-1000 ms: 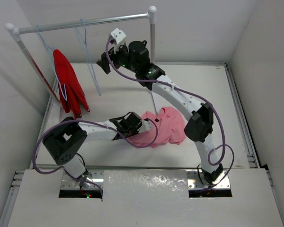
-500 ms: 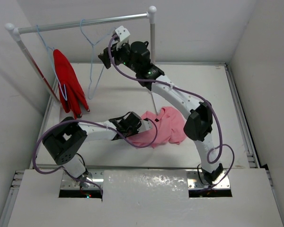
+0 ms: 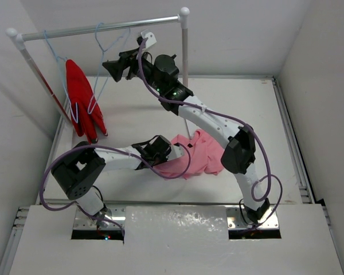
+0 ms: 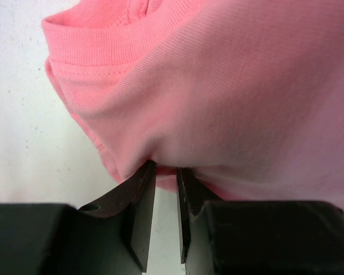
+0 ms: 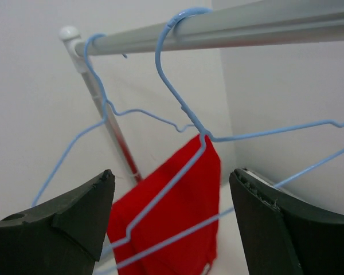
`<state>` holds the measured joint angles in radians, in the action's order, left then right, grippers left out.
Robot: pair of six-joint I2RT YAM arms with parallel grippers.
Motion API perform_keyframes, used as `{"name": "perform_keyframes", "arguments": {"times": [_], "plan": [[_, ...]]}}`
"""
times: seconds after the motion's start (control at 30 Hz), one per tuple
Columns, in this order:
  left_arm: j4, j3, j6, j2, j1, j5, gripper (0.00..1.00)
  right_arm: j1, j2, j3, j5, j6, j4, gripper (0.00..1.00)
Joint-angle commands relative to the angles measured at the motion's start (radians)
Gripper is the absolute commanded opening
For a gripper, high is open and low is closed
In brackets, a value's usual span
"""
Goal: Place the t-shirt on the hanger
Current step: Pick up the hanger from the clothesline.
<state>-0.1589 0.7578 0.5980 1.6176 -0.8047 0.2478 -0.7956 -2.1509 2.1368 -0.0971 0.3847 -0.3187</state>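
A white table [image 3: 246,109] sits boxed in by plain white walls [image 3: 235,34], with a grey rail [image 3: 74,30] on white posts across its far left corner. The light-blue hanger [image 5: 203,134] hangs bare from the rail by its hook, beside a red shirt [image 3: 80,97] on another hanger. The right gripper [image 5: 171,183] is raised to the rail, its jaws spread wide around the hanger's wire without touching it. The pink t-shirt [image 3: 198,152] lies crumpled mid-table, a fold pinched in the nearly closed left gripper [image 4: 166,170].

White table [image 3: 264,114], crumpled pink t-shirt [image 3: 209,150] on it near centre.
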Motion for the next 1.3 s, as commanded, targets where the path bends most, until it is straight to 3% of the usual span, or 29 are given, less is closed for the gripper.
{"name": "perform_keyframes", "arguments": {"times": [0.0,0.07,0.13,0.2,0.5,0.67,0.83,1.27], "plan": [[-0.005,-0.018,0.000,0.013,0.013,0.016,0.20,0.002,-0.061,0.055,-0.029,0.170,-0.134,0.78],[0.001,-0.017,-0.003,0.011,0.013,0.044,0.22,0.002,-0.069,0.054,-0.053,0.177,-0.146,0.78],[0.009,-0.009,-0.003,-0.001,0.012,0.096,0.34,0.002,-0.037,0.012,-0.049,0.175,-0.138,0.76],[0.007,-0.002,-0.003,-0.024,0.013,0.122,0.37,0.002,0.000,-0.041,-0.012,0.177,-0.141,0.73],[-0.004,-0.003,-0.006,-0.007,0.015,0.097,0.37,0.002,-0.090,0.015,0.016,0.270,-0.111,0.65],[-0.005,-0.005,-0.006,-0.007,0.016,0.084,0.37,0.004,-0.135,0.040,0.025,0.304,-0.103,0.48],[-0.004,-0.008,-0.004,-0.013,0.019,0.081,0.37,0.007,-0.133,0.018,0.048,0.306,-0.088,0.47],[-0.011,-0.008,-0.006,-0.015,0.019,0.065,0.37,0.039,-0.027,-0.071,0.079,0.238,0.030,0.00]]}}
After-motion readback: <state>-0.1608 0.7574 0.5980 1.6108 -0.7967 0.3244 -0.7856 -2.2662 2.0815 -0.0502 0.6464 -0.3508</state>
